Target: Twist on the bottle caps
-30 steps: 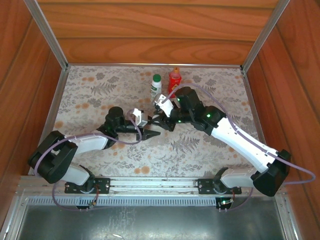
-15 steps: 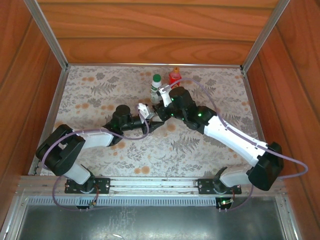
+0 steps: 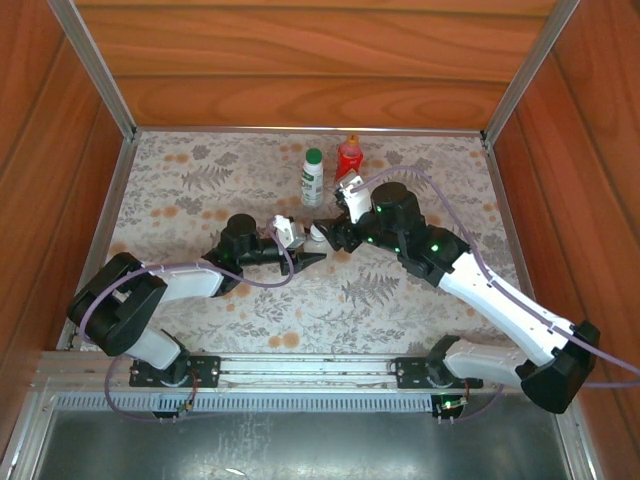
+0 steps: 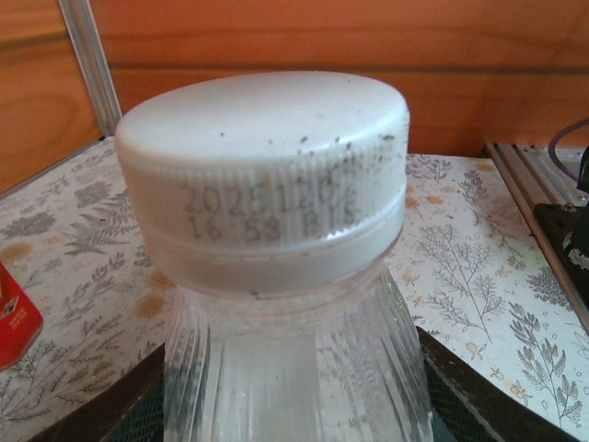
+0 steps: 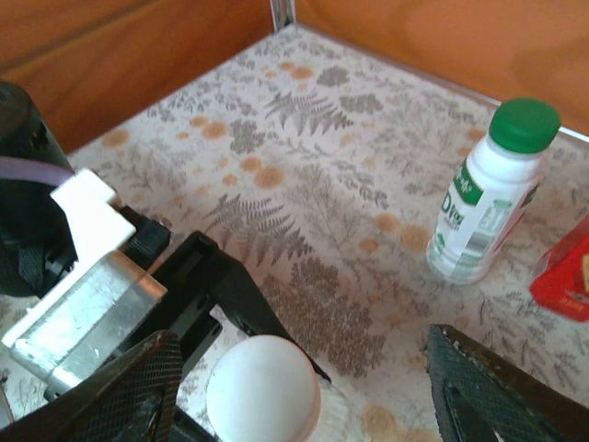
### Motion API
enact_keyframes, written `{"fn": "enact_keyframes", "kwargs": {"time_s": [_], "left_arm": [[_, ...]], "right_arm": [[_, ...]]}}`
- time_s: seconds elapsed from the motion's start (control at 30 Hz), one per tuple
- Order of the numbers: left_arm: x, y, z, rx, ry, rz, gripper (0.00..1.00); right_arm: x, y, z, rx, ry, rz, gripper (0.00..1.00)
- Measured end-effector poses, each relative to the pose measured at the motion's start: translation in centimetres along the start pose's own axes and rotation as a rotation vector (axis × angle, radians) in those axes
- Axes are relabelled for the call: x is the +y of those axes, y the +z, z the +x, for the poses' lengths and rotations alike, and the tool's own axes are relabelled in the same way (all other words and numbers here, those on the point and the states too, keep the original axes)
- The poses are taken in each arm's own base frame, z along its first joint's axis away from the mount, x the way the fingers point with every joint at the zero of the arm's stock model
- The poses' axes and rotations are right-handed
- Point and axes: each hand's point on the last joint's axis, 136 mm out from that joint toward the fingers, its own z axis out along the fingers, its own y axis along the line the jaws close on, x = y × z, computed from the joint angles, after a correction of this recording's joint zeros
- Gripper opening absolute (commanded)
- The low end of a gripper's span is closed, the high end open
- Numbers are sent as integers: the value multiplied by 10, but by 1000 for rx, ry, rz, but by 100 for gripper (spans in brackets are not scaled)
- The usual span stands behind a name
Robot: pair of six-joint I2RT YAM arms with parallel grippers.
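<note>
We see the left gripper clamping a clear ribbed plastic bottle with round white plastic cap; right gripper stands wide.

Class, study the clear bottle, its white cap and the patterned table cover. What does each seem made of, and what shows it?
The clear bottle: likely thin transparent plastic, glossy, with moulded vertical ribs. The white cap: opaque plastic, matte, with a finely ridged rim and printed code. The table cover: printed cloth or vinyl, flat floral pattern; which, I cannot tell.
</note>
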Motion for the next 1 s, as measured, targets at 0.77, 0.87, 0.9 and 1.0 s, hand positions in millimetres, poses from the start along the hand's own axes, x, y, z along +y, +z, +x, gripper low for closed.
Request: {"fn": "enact_keyframes", "kwargs": {"time_s": [0.77, 0.87, 0.9, 1.0], "left_arm": [[0, 0, 0, 0, 3, -1, 81], [1, 0, -1, -4, -10, -4, 96], [1, 0, -2, -6, -14, -7, 99], [2, -5, -4, -11, -21, -34, 100]], "right_arm": [[11, 34, 42, 205, 12, -40, 38], [4, 34, 44, 212, 22, 0, 37], [0, 33, 45, 216, 28, 24, 37], [-15, 32, 46, 221, 45, 93, 37]]}}
